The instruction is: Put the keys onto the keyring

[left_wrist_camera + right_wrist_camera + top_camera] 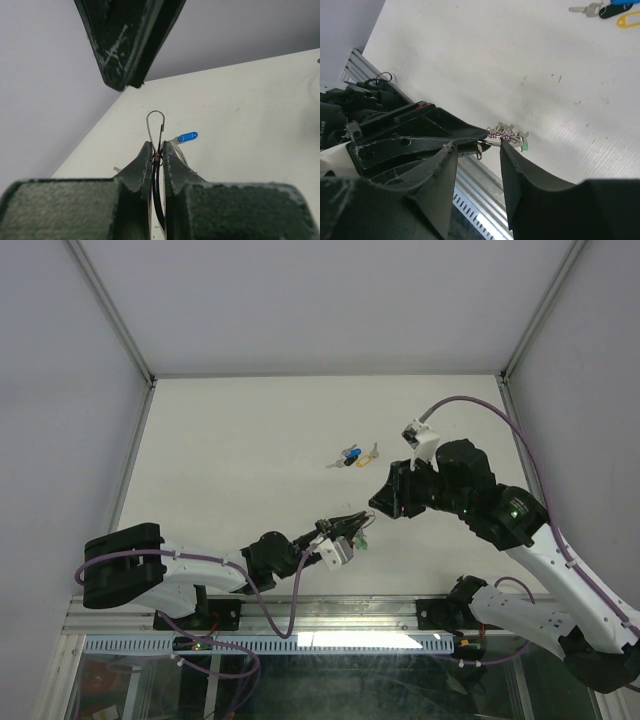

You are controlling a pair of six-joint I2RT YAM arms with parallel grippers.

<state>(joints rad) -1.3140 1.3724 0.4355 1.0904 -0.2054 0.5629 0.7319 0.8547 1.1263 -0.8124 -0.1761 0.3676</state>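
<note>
My left gripper [345, 528] is shut on the keyring [155, 125], a thin wire loop sticking up between the closed fingers [145, 162]. In the right wrist view the ring's bunch of keys [506, 134] with a green head [524, 145] hangs at the left gripper's tip. My right gripper [378, 504] is open; its fingers [512, 165] stand above the ring without touching it. Three loose keys lie together on the table behind: blue [351, 453], yellow [366, 460] and black [335, 463]. The blue one also shows in the left wrist view [188, 136].
A metal rail [485, 187] runs along the table's near edge, just below both grippers. Grey enclosure walls with metal posts [112, 315] bound the white table [250, 440] at left, right and back.
</note>
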